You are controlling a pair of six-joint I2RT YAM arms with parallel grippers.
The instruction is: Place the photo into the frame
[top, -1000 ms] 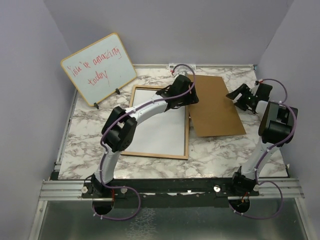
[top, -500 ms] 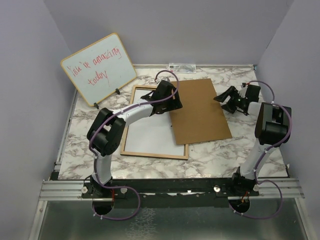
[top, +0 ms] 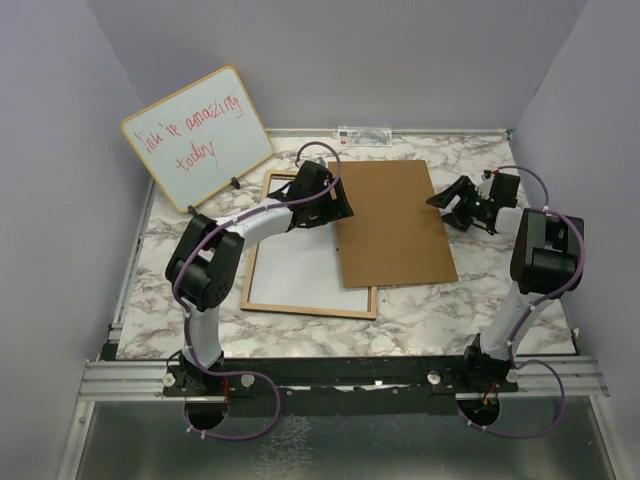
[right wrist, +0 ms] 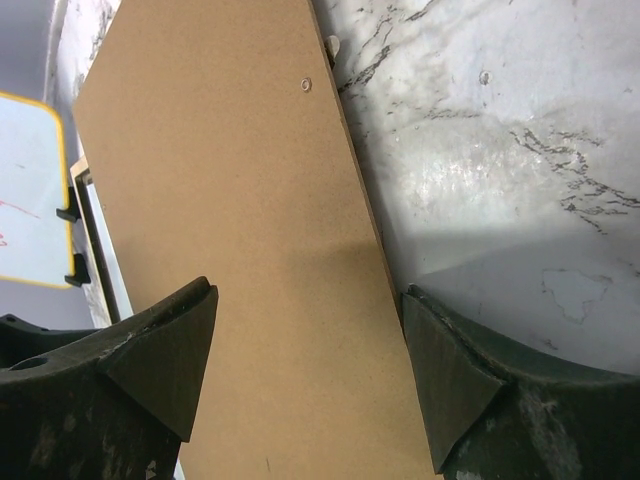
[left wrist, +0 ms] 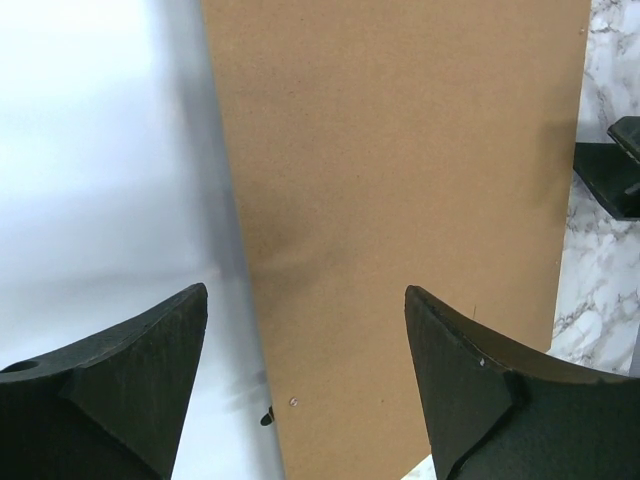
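Observation:
The frame [top: 310, 311] lies flat left of centre, light wood face up. A plain white sheet [top: 295, 265] fills its opening; no printed side of the photo shows. The plain brown board [top: 390, 225] lies flat, its left edge past the frame's right rail, over the white sheet. My left gripper [top: 335, 205] is open above the board's left edge; in the left wrist view the gripper [left wrist: 305, 330] spans board [left wrist: 400, 150] and white sheet [left wrist: 90, 180]. My right gripper [top: 445, 200] is open at the board's right edge, and in the right wrist view [right wrist: 310, 340] its jaws straddle that edge of the board [right wrist: 230, 180].
A wood-edged whiteboard [top: 197, 135] with red handwriting stands propped at the back left, also in the right wrist view [right wrist: 25, 190]. The marble table [top: 450, 310] ends at grey walls on three sides. A metal rail [top: 340, 378] with the arm bases runs along the near edge.
The brown board has slid left and squared up, now overlapping the frame's right side. The left gripper moved left with it, and the right gripper followed left to the board's right edge.

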